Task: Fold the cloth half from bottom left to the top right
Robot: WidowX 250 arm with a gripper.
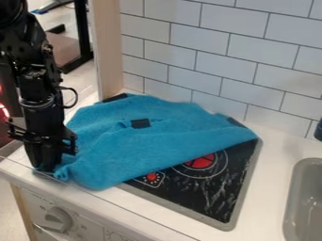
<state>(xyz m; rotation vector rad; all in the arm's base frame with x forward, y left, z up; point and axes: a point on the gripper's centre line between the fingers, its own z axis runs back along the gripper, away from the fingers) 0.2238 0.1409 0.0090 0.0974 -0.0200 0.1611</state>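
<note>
At the counter's left front edge, the black gripper [46, 165] points straight down at the bottom-left corner of the blue cloth [141, 143]. The cloth is bunched and creased right beside the gripper's lower end, whose hold on it is hard to make out. From there the cloth spreads over the left and back parts of the black stove top, with its right corner near the stove's right edge. A small dark patch lies on the cloth's middle, among some wrinkles.
The stove top's front right part [217, 197] shows bare, with red burner markings. A grey sink [305, 202] is set into the white counter at the right. A tiled wall [207, 61] stands behind, beside a wooden post [108, 52]. A knob [56, 220] sits on the front panel.
</note>
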